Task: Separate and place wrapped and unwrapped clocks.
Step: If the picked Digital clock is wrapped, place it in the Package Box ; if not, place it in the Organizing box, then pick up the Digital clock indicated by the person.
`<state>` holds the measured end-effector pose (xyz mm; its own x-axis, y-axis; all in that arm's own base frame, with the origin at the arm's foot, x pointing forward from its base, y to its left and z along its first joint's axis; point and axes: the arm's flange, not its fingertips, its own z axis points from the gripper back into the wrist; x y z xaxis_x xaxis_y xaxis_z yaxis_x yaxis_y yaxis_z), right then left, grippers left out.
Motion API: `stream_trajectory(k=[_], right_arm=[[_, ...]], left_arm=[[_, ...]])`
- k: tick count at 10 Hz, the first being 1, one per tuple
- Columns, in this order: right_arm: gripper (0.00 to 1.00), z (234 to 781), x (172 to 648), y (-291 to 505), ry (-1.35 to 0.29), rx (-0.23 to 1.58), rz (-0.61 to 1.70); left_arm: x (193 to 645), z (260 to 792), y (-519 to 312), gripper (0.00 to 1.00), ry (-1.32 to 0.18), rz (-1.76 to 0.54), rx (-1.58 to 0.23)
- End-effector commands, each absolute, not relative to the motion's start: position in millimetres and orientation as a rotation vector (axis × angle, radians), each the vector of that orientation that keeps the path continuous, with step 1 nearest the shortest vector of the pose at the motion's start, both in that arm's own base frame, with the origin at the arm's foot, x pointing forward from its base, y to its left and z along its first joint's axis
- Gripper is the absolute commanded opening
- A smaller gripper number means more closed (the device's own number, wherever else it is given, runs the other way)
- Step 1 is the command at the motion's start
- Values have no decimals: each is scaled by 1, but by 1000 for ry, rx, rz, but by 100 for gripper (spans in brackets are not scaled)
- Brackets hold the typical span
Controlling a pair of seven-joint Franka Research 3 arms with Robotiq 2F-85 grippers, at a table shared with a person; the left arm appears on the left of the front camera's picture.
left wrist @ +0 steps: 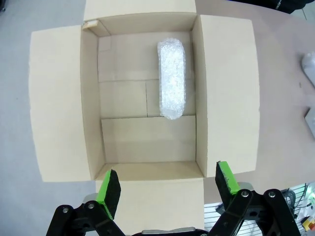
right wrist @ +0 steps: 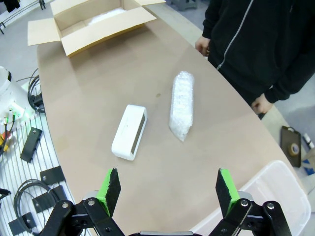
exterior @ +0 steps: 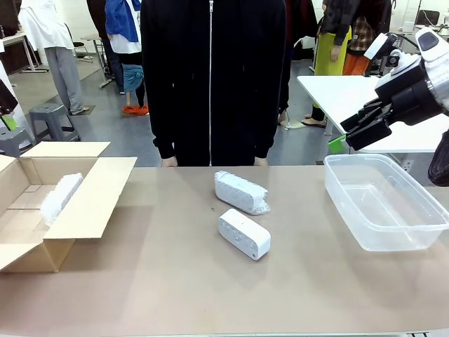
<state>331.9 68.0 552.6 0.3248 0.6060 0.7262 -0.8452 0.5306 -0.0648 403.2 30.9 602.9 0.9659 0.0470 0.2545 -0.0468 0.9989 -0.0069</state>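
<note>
Well beyond the right gripper (right wrist: 165, 186) lies the unwrapped clock (right wrist: 129, 132), untouched.

So the right arm (exterior: 412, 91) reaches in from the side, held up high, with the right pincer (exterior: 342, 135) tilted down and leftward, jaws spread wide and empty. The left pincer (left wrist: 167, 182) points straight down, jaws wide apart too, holding nothing.

The tabletop (exterior: 154, 288) was free between cardboard box (exterior: 91, 196) and plastic tub (exterior: 344, 196), except the wrapped clock (exterior: 240, 192) and bare clock (exterior: 244, 234).
</note>
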Motion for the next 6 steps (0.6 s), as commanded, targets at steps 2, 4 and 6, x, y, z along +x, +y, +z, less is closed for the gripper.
stream_trajectory(k=[2, 4, 6], right_arm=[[100, 551, 333, 67, -771, 371, 985], [100, 551, 333, 67, -771, 371, 985], [100, 551, 333, 67, -771, 371, 985]], left_arm=[[402, 604, 32, 100, -261, 44, 0], [402, 604, 32, 100, -261, 44, 0], [402, 604, 32, 100, -261, 44, 0]])
